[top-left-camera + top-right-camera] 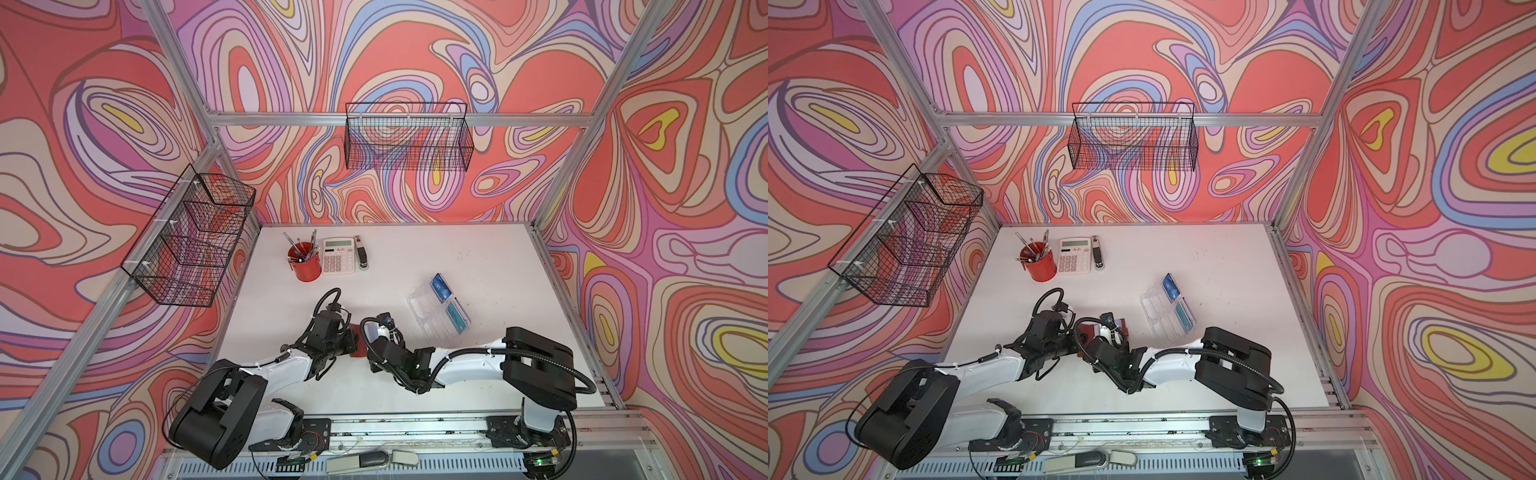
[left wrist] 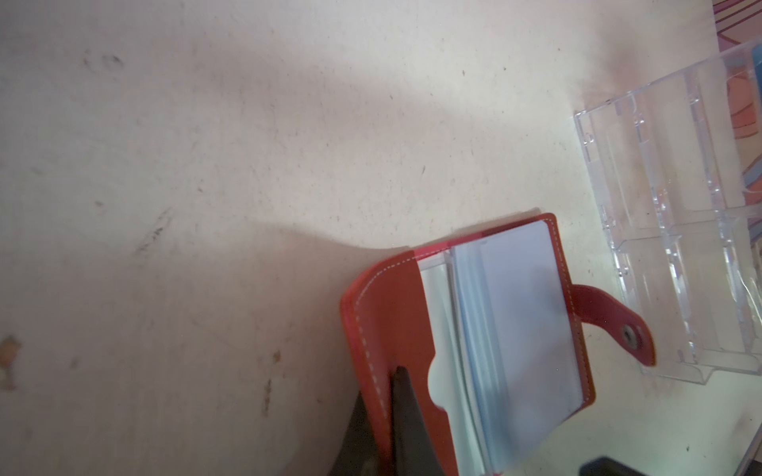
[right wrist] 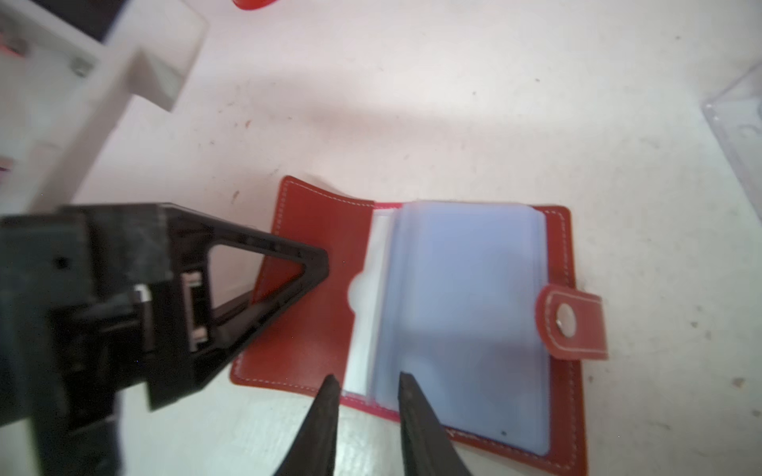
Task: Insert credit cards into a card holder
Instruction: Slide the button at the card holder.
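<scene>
The red card holder (image 3: pixel 321 230) lies open on the white table, its greyish clear sleeves (image 3: pixel 466 305) fanned up and its snap tab (image 3: pixel 573 323) out to one side. In a top view only a red sliver of the card holder (image 1: pixel 358 334) shows between the two wrists. My left gripper (image 2: pixel 381 383) is shut on the edge of the holder's plain red flap (image 2: pixel 391 309). My right gripper (image 3: pixel 369 377) is open, its fingertips astride the sleeves' near edge, holding nothing. A blue credit card (image 1: pixel 441 286) and a teal credit card (image 1: pixel 457 318) stand in the clear stand.
The clear acrylic tiered stand (image 1: pixel 432 320) sits right of the grippers. At the back left are a red pen cup (image 1: pixel 305 266), a calculator (image 1: pixel 338 255) and a stapler (image 1: pixel 362 253). Wire baskets (image 1: pixel 409 137) hang on the walls.
</scene>
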`<action>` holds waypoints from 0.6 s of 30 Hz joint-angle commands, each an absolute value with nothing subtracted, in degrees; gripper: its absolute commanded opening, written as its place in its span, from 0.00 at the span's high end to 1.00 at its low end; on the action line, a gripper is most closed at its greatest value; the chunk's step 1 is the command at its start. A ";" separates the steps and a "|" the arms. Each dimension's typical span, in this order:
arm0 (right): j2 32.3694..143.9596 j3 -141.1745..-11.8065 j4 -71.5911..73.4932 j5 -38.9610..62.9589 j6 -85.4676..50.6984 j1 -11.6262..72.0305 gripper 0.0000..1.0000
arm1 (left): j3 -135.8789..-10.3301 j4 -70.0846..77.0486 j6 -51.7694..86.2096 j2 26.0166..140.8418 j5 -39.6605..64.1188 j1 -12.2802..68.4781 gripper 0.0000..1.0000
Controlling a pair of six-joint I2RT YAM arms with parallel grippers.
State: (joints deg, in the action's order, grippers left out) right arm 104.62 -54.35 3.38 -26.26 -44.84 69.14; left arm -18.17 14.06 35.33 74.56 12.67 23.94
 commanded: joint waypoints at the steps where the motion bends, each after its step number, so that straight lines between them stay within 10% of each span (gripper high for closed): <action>1: 104.68 -52.60 1.67 -27.63 -47.20 65.22 0.74 | -16.17 8.70 34.89 77.24 11.50 23.88 1.00; 18: 102.24 -43.54 8.15 -22.03 -49.58 56.17 0.76 | -15.82 10.46 33.85 78.03 13.35 23.89 1.00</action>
State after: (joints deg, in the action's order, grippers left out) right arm 102.00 -44.38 8.78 -24.08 -48.49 56.58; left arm -18.15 16.53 34.70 75.94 13.52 23.94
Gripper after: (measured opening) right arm 0.239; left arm 0.072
